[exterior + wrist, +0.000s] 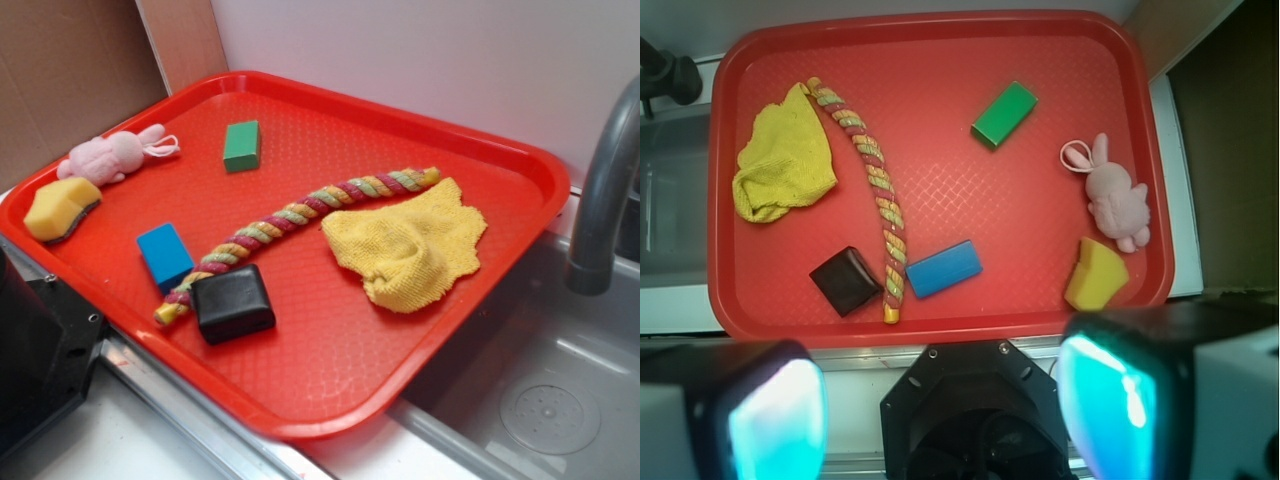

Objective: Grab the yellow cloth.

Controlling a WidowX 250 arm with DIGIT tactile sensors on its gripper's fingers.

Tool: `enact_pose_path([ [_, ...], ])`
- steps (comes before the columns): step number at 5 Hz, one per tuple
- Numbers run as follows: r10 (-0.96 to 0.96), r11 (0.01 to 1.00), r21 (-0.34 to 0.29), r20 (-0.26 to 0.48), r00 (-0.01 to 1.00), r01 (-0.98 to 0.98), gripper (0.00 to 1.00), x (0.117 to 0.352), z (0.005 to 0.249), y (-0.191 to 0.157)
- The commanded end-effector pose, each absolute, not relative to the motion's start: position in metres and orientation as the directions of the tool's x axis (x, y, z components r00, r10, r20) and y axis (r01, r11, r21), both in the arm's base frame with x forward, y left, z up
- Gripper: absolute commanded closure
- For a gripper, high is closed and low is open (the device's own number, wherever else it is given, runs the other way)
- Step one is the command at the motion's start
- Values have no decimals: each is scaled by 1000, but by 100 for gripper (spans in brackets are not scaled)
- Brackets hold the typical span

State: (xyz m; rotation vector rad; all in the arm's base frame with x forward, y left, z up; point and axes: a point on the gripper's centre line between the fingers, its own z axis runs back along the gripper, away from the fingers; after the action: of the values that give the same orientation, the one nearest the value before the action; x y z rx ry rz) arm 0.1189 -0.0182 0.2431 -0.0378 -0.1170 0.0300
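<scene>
The yellow cloth (410, 250) lies crumpled on the right side of the red tray (330, 340), beside the far end of the braided rope (290, 215). From the wrist camera the cloth (783, 168) shows at the upper left of the tray (940, 60), far from my gripper (950, 410). The gripper hangs high above the tray's near edge. Its two cyan-padded fingers (775, 420) stand wide apart with nothing between them. The exterior view does not show the gripper.
Also on the tray are a black block (232, 303), blue block (164, 255), green block (242, 146), pink bunny (105, 157) and yellow sponge (60, 208). A grey faucet (600, 190) and a sink (540, 390) are at the right. The black robot base (40, 350) stands at the near left.
</scene>
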Motion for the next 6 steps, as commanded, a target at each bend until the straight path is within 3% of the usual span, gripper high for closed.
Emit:
enact_pose_path([
  [1, 32, 999, -39, 116, 993, -28, 0, 119, 243, -18],
  [2, -229, 972, 73, 44, 973, 225, 0, 169, 206, -56],
  [3, -462, 887, 71, 65, 885, 457, 0, 209, 177, -111],
  [5, -781, 622, 66, 119, 613, 780, 0, 226, 131, -172],
  [6, -818, 572, 64, 114, 564, 818, 0, 231, 110, -187],
])
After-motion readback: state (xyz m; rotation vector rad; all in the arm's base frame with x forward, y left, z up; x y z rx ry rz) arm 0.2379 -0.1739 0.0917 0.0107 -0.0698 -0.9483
